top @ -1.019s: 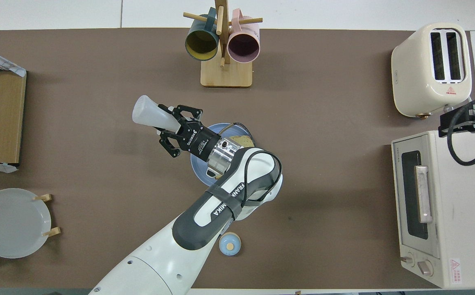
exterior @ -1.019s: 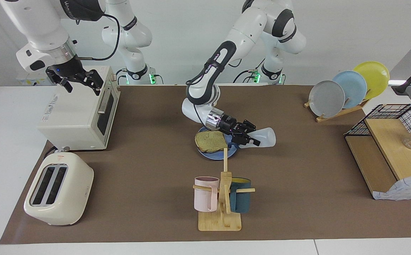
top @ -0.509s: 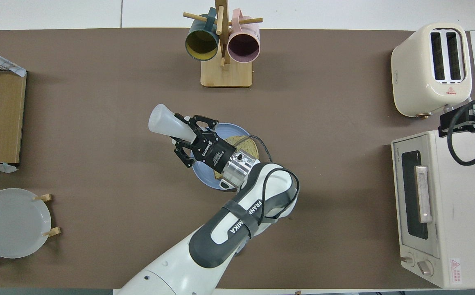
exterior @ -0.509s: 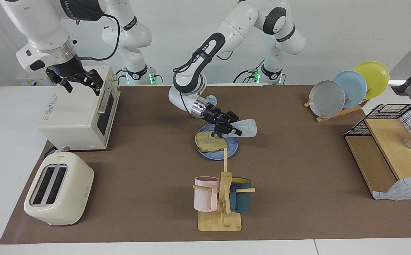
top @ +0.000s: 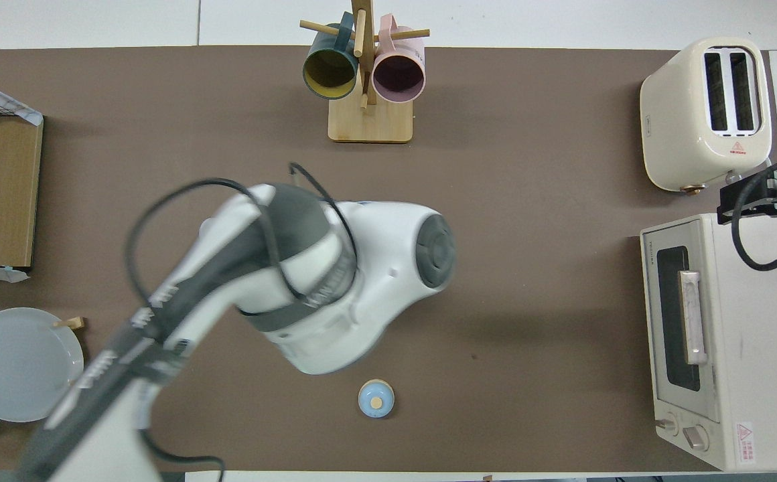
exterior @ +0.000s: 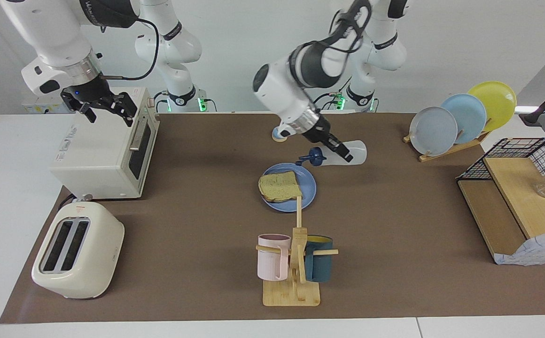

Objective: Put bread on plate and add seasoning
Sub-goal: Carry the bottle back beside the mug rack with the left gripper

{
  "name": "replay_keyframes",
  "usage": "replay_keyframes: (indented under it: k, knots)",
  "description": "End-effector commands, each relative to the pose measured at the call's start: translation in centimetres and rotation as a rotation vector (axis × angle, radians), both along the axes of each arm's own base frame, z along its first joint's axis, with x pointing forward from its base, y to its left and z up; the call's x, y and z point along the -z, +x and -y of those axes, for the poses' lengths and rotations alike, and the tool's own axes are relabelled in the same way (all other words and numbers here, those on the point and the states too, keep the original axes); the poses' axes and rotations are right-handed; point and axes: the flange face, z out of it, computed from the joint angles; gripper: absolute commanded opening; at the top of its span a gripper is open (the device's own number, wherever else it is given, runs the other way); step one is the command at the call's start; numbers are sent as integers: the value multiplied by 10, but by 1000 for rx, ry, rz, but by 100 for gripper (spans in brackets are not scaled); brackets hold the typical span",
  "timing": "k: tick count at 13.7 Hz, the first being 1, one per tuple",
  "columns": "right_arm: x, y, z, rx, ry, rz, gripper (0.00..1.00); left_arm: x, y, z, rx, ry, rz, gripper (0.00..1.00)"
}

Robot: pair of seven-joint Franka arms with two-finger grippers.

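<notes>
Black left gripper (exterior: 340, 153): clenched on the seasoning (exterior: 347, 153), held in the air over the brown mat (exterior: 394, 225), just off the plate's rim toward the left arm's end of the table; in the overhead view the arm's own bulk hides it.
Seasoning: lying roughly level in the grip, dark cap (exterior: 315, 157) and nozzle pointing toward the plate, pale body sticking out past the fingers.
Plate (exterior: 307, 188): blue, flat on the mat at mid-table, nearer to the robots than the mug rack.
Bread (exterior: 279, 186): one slice lying on the plate, covering the part toward the right arm's end and overhanging the rim a little there.
Left arm (top: 308, 268): bent high over the middle of the mat, covering plate and bread from above.
Right gripper (exterior: 108, 107): fingers spread wide, holding nothing, hanging over the toaster oven (exterior: 108, 150); the arm waits.
Bell (top: 376, 398): small, blue-topped, on the mat nearer to the robots than the plate.
Mug rack (exterior: 293, 277): wooden, with a pink mug (exterior: 272, 256) and a dark teal mug (exterior: 319, 265), farther from the robots than the plate.
Toaster (exterior: 77, 251): cream, two slots, at the right arm's end, farther from the robots than the oven.
Plate rack (exterior: 460, 119): grey, light-blue and yellow plates upright, at the left arm's end.
Wire shelf (exterior: 517, 197): wood and black mesh, at the left arm's end, farther from the robots than the plate rack.
</notes>
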Motion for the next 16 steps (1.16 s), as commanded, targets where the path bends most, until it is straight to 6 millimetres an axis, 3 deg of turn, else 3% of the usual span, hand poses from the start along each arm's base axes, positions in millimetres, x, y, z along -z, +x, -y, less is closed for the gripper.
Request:
replay_keyframes:
  k: [1, 3, 5, 7, 14, 16]
  knots:
    - [-1, -7, 3, -12, -6, -7, 100, -27, 35, -80, -198, -367, 82, 0]
    - [-1, -7, 3, -11, -6, -7, 100, -24, 69, -126, -315, -607, 193, 0]
    - [-1, -7, 3, -9, -6, -7, 100, -6, 80, -154, -394, -763, 343, 0]
    - [-1, -7, 3, -12, -6, -7, 100, 22, 88, -153, -433, -866, 477, 0]
    - [-1, -7, 3, -9, -6, -7, 100, 166, 144, -139, -416, -1046, 687, 0]
    - [-1, -7, 3, -9, -6, -7, 100, 177, 151, -137, -401, -1056, 703, 0]
